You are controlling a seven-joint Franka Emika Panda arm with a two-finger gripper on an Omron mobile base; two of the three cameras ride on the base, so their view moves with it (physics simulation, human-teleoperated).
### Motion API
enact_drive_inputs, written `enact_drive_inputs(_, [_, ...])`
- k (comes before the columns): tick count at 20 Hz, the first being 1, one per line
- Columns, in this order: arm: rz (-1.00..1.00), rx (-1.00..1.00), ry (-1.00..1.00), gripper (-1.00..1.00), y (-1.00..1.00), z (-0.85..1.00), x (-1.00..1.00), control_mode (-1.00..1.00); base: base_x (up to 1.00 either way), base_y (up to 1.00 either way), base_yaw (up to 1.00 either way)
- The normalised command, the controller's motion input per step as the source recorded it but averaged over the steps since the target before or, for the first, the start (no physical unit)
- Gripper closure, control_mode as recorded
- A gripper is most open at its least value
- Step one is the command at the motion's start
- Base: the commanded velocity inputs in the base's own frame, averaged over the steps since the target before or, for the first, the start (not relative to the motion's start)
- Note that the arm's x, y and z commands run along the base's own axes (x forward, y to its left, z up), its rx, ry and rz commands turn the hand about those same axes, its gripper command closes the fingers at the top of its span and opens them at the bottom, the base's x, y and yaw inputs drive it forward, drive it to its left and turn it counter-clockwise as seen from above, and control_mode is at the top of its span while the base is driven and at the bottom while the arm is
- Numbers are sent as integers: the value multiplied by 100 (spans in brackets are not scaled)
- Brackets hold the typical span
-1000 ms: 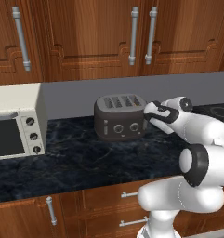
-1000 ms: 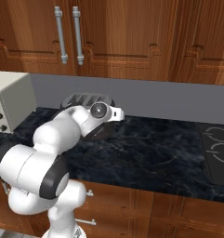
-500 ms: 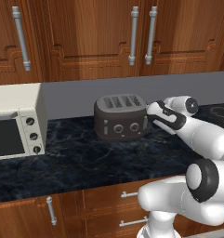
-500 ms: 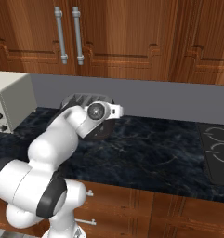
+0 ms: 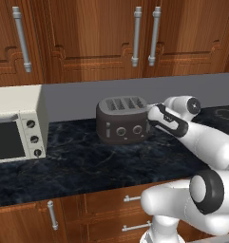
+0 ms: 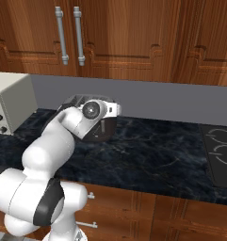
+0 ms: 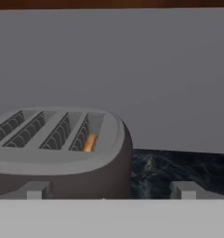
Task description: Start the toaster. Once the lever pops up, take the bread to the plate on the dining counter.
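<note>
Dark marbled countertop (image 5: 87, 163) under wooden cabinets carries the toaster (image 5: 123, 119) at mid-frame, its long axis running left-right. At its right end sits the gripper (image 7: 108, 191), fingers spread wide and empty (bread (image 7: 89, 142) glows in the nearest slot), lever end just left.

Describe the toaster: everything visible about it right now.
The toaster is a small dark grey rounded box, standing upright on the black marbled counter against the grey backsplash. Its lighter grey top has four slots; the slot nearest the arm shows an orange-tan sliver. Two round knobs face front. The open gripper sits at its end.
</note>
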Motion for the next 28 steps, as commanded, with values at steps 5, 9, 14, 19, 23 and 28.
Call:
enact_drive_inputs(5, [-5,0,0,-100,30,13,0,-100,0,0,0])
enact_drive_inputs(9, [-5,0,0,-100,23,6,0,-100,0,0,0])
enact_drive_inputs(14, [-1,0,-3,-100,16,0,0,-100,0,0,0])
enact_drive_inputs(19, [0,0,-5,-100,14,0,0,-100,0,0,0])
enact_drive_inputs(23, [0,0,-5,-100,13,0,0,-100,0,0,0])
enact_drive_inputs(28, [0,0,-3,-100,1,0,0,-100,0,0,0])
